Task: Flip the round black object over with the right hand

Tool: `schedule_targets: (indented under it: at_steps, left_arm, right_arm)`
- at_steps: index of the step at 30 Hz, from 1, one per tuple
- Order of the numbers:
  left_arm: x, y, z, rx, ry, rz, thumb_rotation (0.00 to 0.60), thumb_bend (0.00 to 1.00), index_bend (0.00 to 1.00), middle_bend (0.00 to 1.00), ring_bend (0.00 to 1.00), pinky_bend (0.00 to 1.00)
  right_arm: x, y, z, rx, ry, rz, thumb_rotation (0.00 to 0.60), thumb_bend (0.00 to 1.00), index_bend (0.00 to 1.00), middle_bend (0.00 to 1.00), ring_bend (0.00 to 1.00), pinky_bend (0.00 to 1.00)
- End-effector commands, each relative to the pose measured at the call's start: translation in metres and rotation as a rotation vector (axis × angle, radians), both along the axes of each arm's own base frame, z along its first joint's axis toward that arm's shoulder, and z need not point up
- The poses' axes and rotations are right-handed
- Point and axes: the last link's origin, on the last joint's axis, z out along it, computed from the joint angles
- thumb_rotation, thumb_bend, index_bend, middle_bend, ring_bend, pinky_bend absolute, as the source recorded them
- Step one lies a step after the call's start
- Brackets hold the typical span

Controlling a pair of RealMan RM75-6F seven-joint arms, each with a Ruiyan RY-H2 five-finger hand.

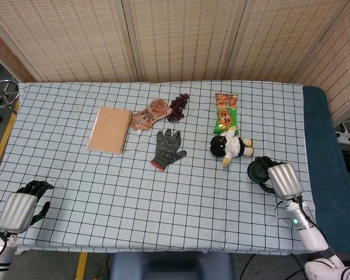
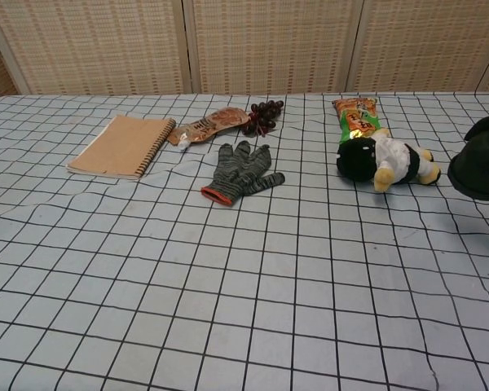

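The round black object (image 1: 257,170) is at the right side of the table, just right of the plush toy. My right hand (image 1: 282,180) grips it from the right, with dark fingers curled over its rim. In the chest view the round black object (image 2: 482,167) shows at the right edge, tilted and a little above the cloth, with a shadow under it; the hand itself is mostly cut off there. My left hand (image 1: 16,210) rests at the front left corner of the table, holding nothing, fingers apart.
On the checked cloth (image 1: 105,186) lie a black and white plush toy (image 1: 230,146), a green snack bag (image 1: 226,112), a grey glove (image 1: 167,148), dark grapes (image 1: 178,105), an orange packet (image 1: 149,114) and a brown notebook (image 1: 109,129). The table's right edge is close to the right hand.
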Motion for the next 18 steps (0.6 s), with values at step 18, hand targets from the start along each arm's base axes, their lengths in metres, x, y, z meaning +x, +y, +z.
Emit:
schedule_targets:
  at_steps: [18]
  left_arm:
    - [0.000,-0.001,0.000,0.000,0.003,-0.003,0.600,0.42,0.33,0.29,0.25,0.53]
  right_arm:
    - [-0.012,0.005,0.008,0.109,-0.403,0.174,0.600,0.21,0.71,0.65,0.57,0.66]
